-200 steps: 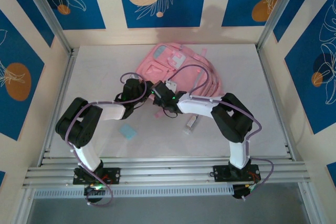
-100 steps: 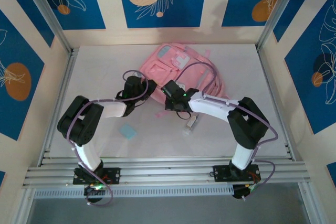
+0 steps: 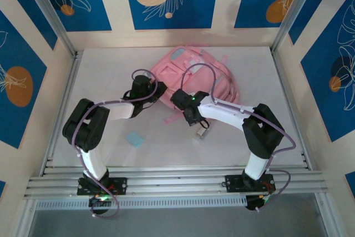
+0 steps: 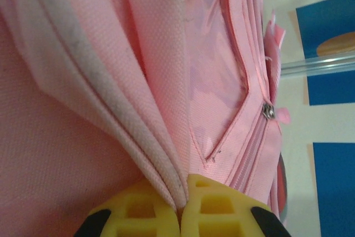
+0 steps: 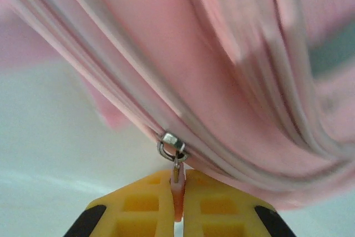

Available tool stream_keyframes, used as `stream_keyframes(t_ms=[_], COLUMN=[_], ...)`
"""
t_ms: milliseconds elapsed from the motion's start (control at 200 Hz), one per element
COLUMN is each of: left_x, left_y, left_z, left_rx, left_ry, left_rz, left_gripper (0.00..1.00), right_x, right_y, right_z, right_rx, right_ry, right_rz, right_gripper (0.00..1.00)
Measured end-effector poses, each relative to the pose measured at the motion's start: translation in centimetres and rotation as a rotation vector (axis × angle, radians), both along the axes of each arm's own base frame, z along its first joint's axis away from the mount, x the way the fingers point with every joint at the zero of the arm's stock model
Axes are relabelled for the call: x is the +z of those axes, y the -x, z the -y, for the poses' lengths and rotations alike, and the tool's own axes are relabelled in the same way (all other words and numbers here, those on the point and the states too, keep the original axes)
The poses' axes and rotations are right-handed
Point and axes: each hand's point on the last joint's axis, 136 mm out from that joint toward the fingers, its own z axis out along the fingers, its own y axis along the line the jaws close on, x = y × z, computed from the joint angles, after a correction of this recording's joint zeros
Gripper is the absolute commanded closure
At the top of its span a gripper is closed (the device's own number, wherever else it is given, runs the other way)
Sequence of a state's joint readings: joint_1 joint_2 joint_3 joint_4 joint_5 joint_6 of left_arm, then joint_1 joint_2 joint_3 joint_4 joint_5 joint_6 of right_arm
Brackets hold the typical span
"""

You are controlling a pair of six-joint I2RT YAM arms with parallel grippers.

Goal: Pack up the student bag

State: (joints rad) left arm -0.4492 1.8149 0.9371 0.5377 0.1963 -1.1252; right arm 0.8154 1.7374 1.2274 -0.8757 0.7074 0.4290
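The soft pink fabric backpack [image 3: 176, 69] is pinched by the left hand [image 4: 182, 195], its zipper tab [image 5: 177, 184] by the right hand [image 5: 177, 203]. Taut fabric is needed for a smooth pull.

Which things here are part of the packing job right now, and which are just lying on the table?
In use:
student bag, a fold of it pinched by the left gripper
zipper pull, pinched by the right gripper

Lying about:
small light-blue flat item, untouched
small pale object beside the right arm, untouched
Either may be meant for packing; that cannot be told.
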Motion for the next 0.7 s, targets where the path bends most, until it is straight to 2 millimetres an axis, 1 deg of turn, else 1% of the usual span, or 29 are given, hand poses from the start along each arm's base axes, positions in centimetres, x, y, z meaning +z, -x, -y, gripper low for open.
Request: stream_keyframes(t_ms=[45,85,215,340,470,590,650,700], left_x=[0.0,-0.2,-0.4,-0.2,0.0,0.7,1.2,1.4], left_y=[-0.5,-0.8,-1.3,-2.2,-3.2,-4.3,-5.2,-6.0], left_z=[-0.3,-0.3,-0.2,0.2,0.3,0.3,0.1,-0.3], left_rx=[-0.002,-0.007,-0.029,-0.058,-0.099,-0.147,-0.160,-0.159], left_ry=[-0.004,-0.009,-0.025,-0.028,-0.053,-0.109,-0.123,-0.135], left_rz=[0.001,-0.003,-0.010,-0.013,-0.018,-0.016,-0.007,0.005], left_gripper=[1.00,1.00,1.00,1.00,0.91,0.81,0.74,0.64], right_x=[-0.2,-0.3,-0.4,0.2,0.9,1.7,2.4,3.0], right_y=[0.4,0.5,0.6,0.3,-0.2,-0.4,-0.4,-0.5], right_z=[0.8,1.1,1.4,1.5,1.7,0.7,-0.2,-1.2], right_rx=[0.016,0.027,0.047,0.051,0.045,0.051,0.058,0.062], right_ry=[0.044,0.062,0.073,0.055,0.015,-0.123,-0.228,-0.323], right_rz=[-0.017,-0.021,-0.010,0.019,0.034,0.015,-0.001,-0.017], right_gripper=[1.00,1.00,1.00,1.00,1.00,1.00,1.00,1.00])
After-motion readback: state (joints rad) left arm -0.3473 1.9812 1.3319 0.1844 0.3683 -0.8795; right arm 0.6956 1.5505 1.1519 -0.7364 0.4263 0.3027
